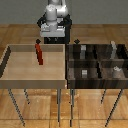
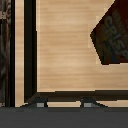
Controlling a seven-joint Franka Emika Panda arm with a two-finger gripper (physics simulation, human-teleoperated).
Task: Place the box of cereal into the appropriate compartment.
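The box of cereal (image 1: pixel 39 54) is a small, narrow red box with a darker top. It stands upright in the light wooden tray (image 1: pixel 20 75), towards the tray's back and a little toward the exterior view's right of its middle. My gripper (image 1: pixel 52 39) hangs above the tray's back rim, behind the box and clear of it. The wrist view looks down on the tray floor, with a corner of the box of cereal (image 2: pixel 111 40) at the picture's edge. Both fingertips (image 2: pixel 40 102) show wide apart, so the gripper (image 2: pixel 64 102) is open and holds nothing.
A dark tray (image 1: pixel 69 62) split into several compartments stands at the exterior view's right, against the light tray. Small grey blocks (image 1: pixel 84 72) sit in some compartments. Both trays rest on thin legs above a wooden floor. The dark rim (image 2: pixel 29 45) of the light tray crosses the wrist view.
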